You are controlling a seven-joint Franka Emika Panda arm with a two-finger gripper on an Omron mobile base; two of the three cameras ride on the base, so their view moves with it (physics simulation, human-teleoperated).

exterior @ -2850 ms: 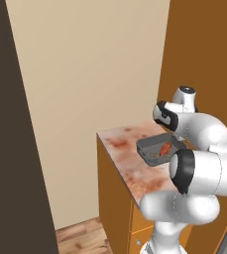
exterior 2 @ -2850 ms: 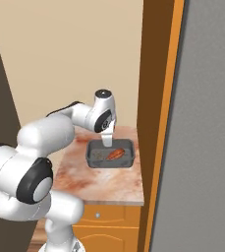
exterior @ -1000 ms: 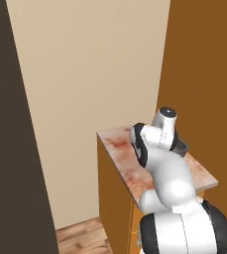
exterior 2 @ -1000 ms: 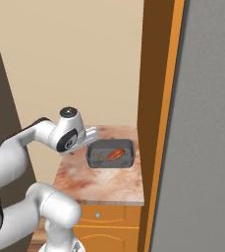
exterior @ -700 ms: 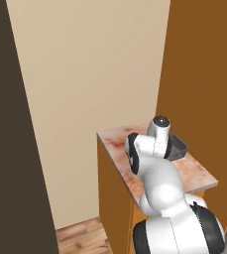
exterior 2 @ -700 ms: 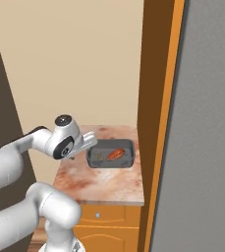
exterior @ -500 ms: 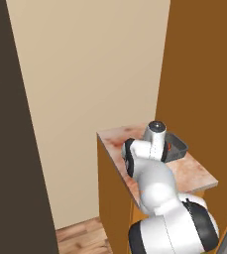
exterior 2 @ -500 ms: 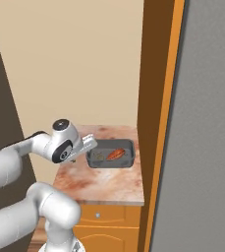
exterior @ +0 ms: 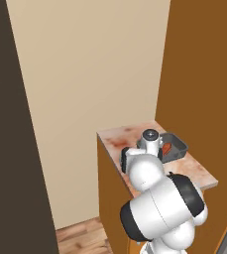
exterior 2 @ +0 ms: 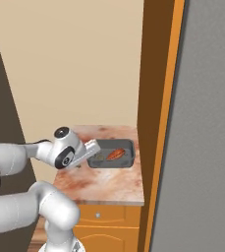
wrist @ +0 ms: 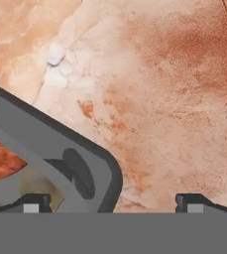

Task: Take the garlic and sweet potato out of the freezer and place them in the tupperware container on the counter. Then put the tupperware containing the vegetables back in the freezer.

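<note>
I see my claw [wrist: 110, 202] released wide, straddling the tupperware container [exterior 2: 110, 153] rim; sweet potato [exterior 2: 116, 154] inside, tub at bench [exterior 2: 104, 186] right edge.

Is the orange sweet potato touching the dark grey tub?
Touching. In the right base view the small orange-red sweet potato lies on the floor inside the shallow dark grey rectangular tub.

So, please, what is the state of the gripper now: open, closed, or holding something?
Gripper: open, holding nothing; its fingertips straddle the rim of the tupperware container.
</note>
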